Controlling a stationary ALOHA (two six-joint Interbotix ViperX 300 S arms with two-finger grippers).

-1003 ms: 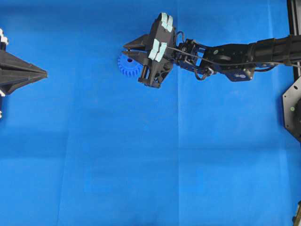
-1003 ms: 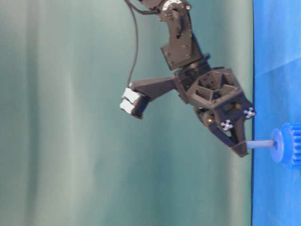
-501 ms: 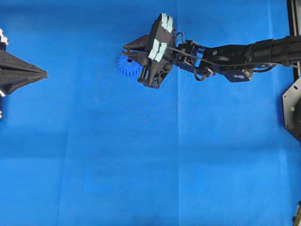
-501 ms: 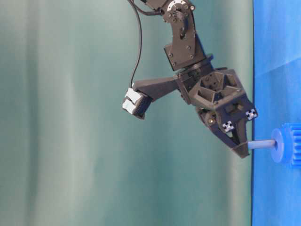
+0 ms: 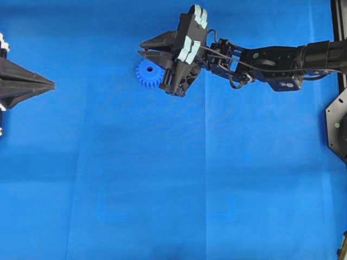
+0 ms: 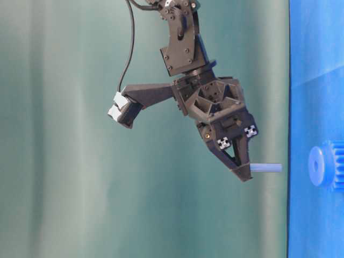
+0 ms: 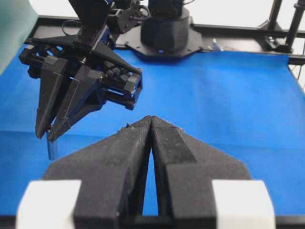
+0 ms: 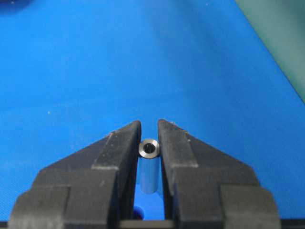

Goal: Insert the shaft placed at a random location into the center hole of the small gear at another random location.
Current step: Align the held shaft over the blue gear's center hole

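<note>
Shaft (image 6: 266, 167) now clear of small gear (image 6: 325, 166), in raised right gripper (image 6: 242, 173).

From overhead we lose the shaft behind the right gripper (image 5: 142, 50), which also covers part of the small gear (image 5: 147, 75); the left gripper (image 5: 24, 84) is cut off at the edge.

you see the shaft (image 8: 149, 149) as smooth silvery metal with a soft shine on its end. the small gear (image 5: 148, 75) looks like bright blue plastic, smooth and a bit glossy. the blue cloth (image 5: 162, 189) under it is matt, with faint fold lines. the right gripper (image 8: 149, 138) and the left gripper (image 7: 151, 125) have matt black fingers, grainy on the surface.
</note>
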